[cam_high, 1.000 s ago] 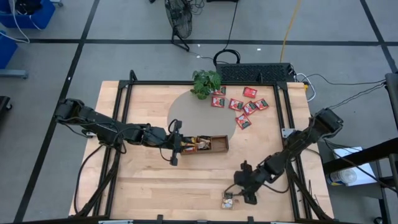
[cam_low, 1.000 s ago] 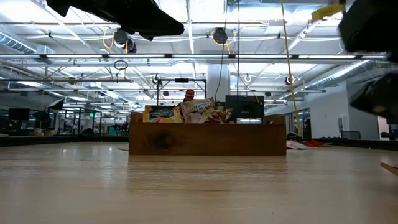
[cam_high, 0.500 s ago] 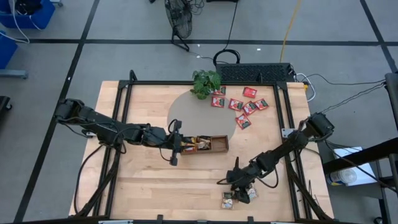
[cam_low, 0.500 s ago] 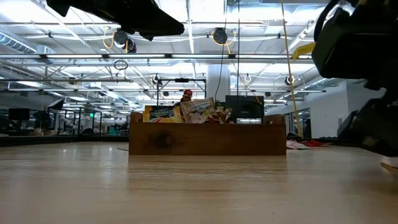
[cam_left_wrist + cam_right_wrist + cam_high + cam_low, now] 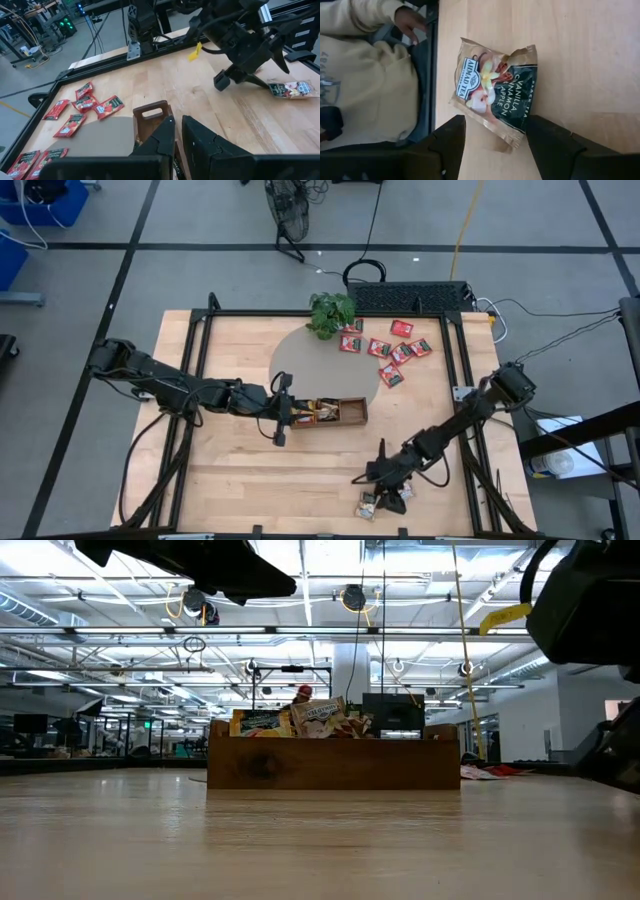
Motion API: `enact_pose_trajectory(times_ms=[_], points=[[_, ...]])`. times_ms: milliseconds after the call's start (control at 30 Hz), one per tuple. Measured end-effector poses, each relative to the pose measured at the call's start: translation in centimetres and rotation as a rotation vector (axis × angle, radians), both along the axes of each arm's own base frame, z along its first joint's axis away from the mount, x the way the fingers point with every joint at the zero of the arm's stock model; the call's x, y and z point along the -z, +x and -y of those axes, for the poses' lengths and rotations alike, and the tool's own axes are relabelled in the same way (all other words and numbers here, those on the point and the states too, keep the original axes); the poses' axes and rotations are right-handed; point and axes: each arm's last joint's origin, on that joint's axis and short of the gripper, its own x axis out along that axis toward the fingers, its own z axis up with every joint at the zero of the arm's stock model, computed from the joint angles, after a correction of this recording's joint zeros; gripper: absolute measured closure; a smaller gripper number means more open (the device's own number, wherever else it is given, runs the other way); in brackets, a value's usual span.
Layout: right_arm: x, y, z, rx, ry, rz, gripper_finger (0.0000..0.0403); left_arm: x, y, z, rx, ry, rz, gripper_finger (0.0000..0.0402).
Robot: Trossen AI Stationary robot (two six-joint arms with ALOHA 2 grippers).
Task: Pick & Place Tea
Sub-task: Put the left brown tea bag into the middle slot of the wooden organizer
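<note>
Two tea packets (image 5: 495, 90), beige and dark, lie flat on the wood near the table's front edge (image 5: 368, 503). My right gripper (image 5: 495, 150) is open and low over one of them, one finger on either side of its near corner; whether a finger touches it I cannot tell. Several red tea packets (image 5: 390, 348) lie at the far right. The wooden tray (image 5: 345, 412) stands mid-table with packets upright in it (image 5: 300, 720). My left gripper (image 5: 177, 137) hangs shut above the tray's left end (image 5: 150, 117).
A potted plant (image 5: 330, 310) stands at the far edge on a round grey mat (image 5: 300, 365). A person in a beige top (image 5: 365, 75), one hand (image 5: 410, 20) showing, sits just past the table's front edge. Bare wood lies between tray and front edge.
My right gripper has sunk toward the table and shifted toward its front edge, tipping further down, until its fingers straddle a packet near the front edge. The packet has turned and shifted slightly.
</note>
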Motion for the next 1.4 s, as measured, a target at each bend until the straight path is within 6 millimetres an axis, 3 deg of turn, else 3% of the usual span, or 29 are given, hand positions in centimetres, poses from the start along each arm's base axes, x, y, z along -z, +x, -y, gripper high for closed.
enact_pose_trajectory(times_ms=[133,433,533,667,833,1000,1100,1400], points=[[0.2,-0.4,-0.1,-0.012,-0.064,0.016,0.0231,0.0,0.0,0.0,0.000,0.000,0.000,0.0360],[-0.6,-0.1,-1.1,-0.102,-0.384,0.420,0.0297,0.0,0.0,0.0,0.000,0.000,0.000,0.0360],[-2.1,0.1,-2.0,-0.153,-0.450,0.518,0.0305,0.0,0.0,0.0,0.000,0.000,0.000,0.0360],[-3.9,0.5,-3.8,-0.251,-0.544,0.556,0.0276,0.0,0.0,0.0,0.000,-0.001,0.000,0.0360],[-6.1,1.2,-6.5,-0.295,-0.725,0.498,0.0199,0.0,0.0,0.0,0.001,0.000,0.000,0.0360],[-4.5,2.2,-8.9,-0.340,-0.794,0.347,0.0137,0.0,0.0,0.0,0.000,0.000,0.000,0.0360],[-3.6,2.8,-9.8,-0.347,-0.737,0.259,0.0118,0.0,0.0,0.0,0.001,0.000,-0.002,0.0360],[-3.4,3.0,-9.4,-0.327,-0.714,0.199,0.0124,0.0,0.0,0.0,0.001,0.000,0.000,0.0360]])
